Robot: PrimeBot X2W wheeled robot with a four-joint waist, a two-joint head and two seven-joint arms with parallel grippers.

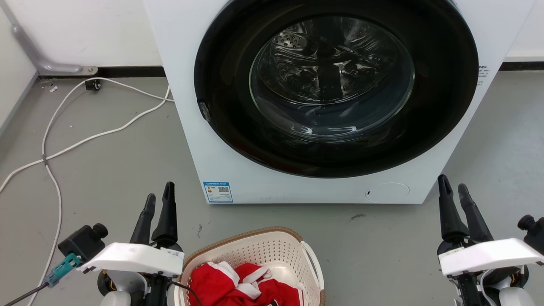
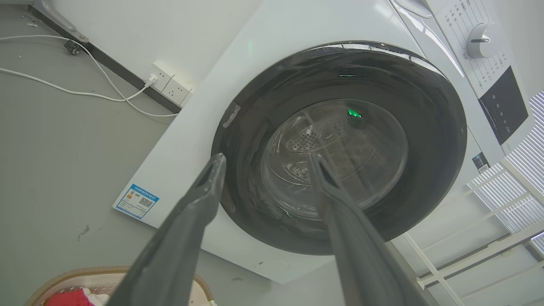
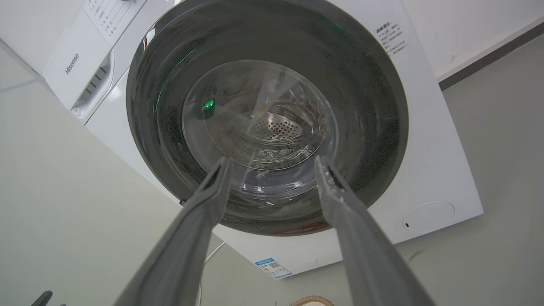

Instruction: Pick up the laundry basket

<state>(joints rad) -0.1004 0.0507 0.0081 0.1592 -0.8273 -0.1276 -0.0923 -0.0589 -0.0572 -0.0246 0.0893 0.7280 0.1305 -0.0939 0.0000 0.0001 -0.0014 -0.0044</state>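
Perforated plastic laundry basket (image 1: 263,250), rounded, brown-rimmed

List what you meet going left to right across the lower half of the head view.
white cable → left end effector → laundry basket → right end effector

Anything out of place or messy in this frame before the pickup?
Nothing serious. Loose white cables sprawl across the floor left of the washing machine, and what looks like a scrap of tape sticks to its door rim. The laundry basket sits upright, clothes inside, nothing spilled.
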